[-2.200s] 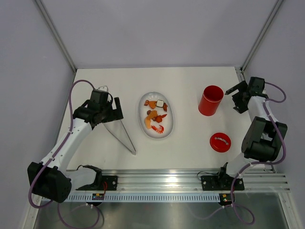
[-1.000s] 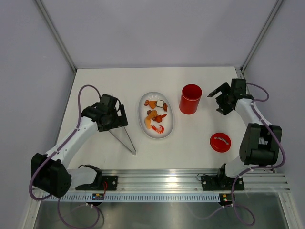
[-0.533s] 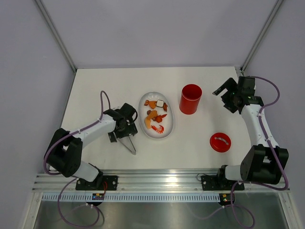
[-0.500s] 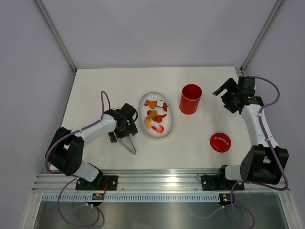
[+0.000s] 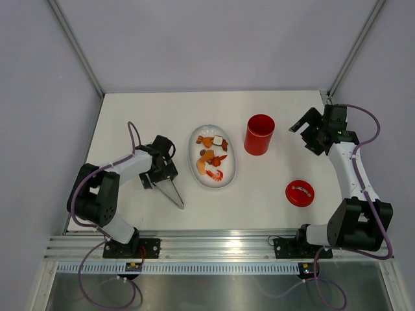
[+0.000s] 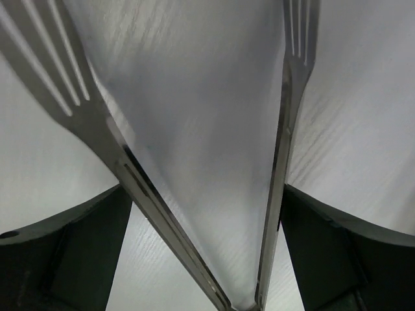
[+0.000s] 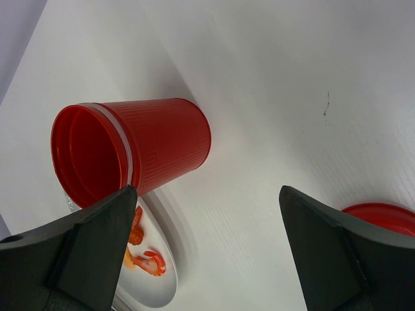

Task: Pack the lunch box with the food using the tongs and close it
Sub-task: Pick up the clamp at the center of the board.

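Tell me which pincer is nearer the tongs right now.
Left. The left pincer is right at the tongs, one finger outside each metal arm in its wrist view. The right pincer hangs across the table, beyond the lunch box.

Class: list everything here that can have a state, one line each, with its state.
lunch box: upright, open, no food seen inside.
lid: off, flat on the table.
tongs: lying on the table, arms spread.
food: all on the plate.
left gripper: open, fingers either side of the tongs.
right gripper: open, empty, apart from the lunch box.
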Controlling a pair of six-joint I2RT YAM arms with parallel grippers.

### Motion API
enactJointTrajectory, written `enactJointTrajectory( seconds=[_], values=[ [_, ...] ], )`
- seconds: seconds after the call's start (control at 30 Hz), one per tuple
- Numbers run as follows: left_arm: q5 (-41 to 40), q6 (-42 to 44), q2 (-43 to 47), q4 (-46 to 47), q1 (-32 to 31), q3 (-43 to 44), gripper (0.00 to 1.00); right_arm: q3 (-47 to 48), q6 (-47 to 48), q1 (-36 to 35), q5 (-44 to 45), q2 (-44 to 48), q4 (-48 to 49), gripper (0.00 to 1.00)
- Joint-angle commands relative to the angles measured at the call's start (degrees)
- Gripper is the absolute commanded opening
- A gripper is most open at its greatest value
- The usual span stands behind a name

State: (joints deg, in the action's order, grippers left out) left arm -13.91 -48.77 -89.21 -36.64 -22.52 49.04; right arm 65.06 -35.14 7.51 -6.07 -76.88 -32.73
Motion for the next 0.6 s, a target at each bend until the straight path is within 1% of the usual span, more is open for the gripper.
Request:
enactJointTrajectory(
  seconds=[0.0, 0.03, 0.17, 0.23, 0.33, 0.37, 0.47, 0.57],
  values=[
    [0.3, 9.6, -3.5, 1.0, 1.3, 6.3, 0.95, 0.5, 1.2, 0.1, 0.1, 1.4, 0.4, 0.99],
    [1.2, 13.1, -4.6, 0.4, 1.3, 7.9, 0.95, 0.4, 1.0, 0.1, 0.0, 1.4, 0.4, 0.99],
    [1.9, 20.3, -11.5, -3.5, 1.3, 17.0, 0.95, -0.2, 0.5, 0.1, -1.4, 1.3, 0.6, 0.99],
    [0.2, 24.0, -14.9, -5.7, 1.4, 22.1, 0.96, -0.6, 0.4, 0.1, -1.6, 1.4, 0.6, 0.99],
    [-1.6, 28.6, -17.7, -5.8, 2.4, 25.9, 0.97, -1.2, 0.8, 0.1, -1.4, 1.8, 0.3, 1.00],
    [-1.4, 29.4, -18.4, -6.0, 2.9, 28.1, 0.99, -1.4, 0.8, 0.1, -1.7, 1.9, 0.5, 0.99],
    [-2.4, 32.2, -20.2, -6.9, 3.9, 32.3, 0.99, -2.0, 0.5, 0.1, -2.5, 2.0, 0.4, 1.00],
    [-1.7, 32.7, -18.6, -7.7, 3.9, 33.7, 0.99, -2.2, 0.2, 0.1, -3.3, 2.3, 0.5, 0.99]
  ],
)
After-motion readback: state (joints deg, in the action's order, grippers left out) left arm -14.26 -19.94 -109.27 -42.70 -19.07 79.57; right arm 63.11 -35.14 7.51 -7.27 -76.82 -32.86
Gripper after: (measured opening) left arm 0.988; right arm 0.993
